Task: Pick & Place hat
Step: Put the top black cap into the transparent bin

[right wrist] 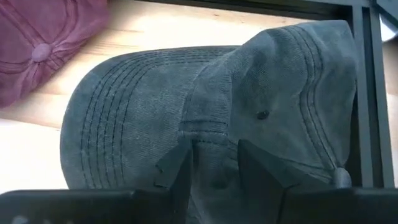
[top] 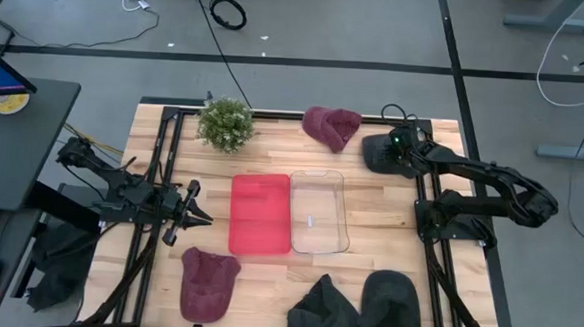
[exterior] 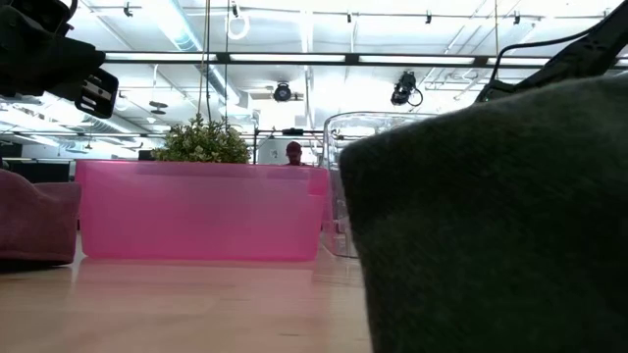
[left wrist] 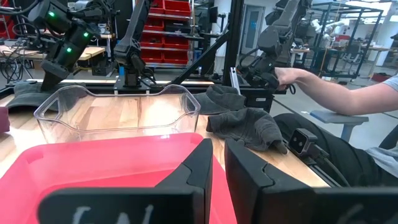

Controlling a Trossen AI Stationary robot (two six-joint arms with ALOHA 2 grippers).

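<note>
A dark grey cap (top: 376, 154) lies at the table's far right corner, filling the right wrist view (right wrist: 205, 106). My right gripper (top: 397, 147) (right wrist: 214, 168) is down on it from above, closing but not yet shut. A maroon hat (top: 332, 127) (right wrist: 43, 43) lies to the cap's left. Another maroon hat (top: 209, 281) and two dark hats (top: 324, 310) (top: 392, 304) rest on the near part of the table. My left gripper (top: 197, 216) (left wrist: 217, 168) is shut and touches nothing, at the pink tray's left edge. My right gripper is at the grey cap's crown (right wrist: 214, 140), just behind the stitched brim (right wrist: 118, 118), its two fingers (right wrist: 180, 171) still apart. The fingers come from above, pointing down. The cap rests on the table.
A pink tray (top: 260, 214) (left wrist: 93, 155) and a clear tray (top: 318, 212) (left wrist: 118, 109) sit side by side mid-table. A potted plant (top: 225, 123) stands at the far edge. A person's arm (left wrist: 329, 90) shows beyond the table in the left wrist view. Black frame rails (right wrist: 367, 93) run beside the cap.
</note>
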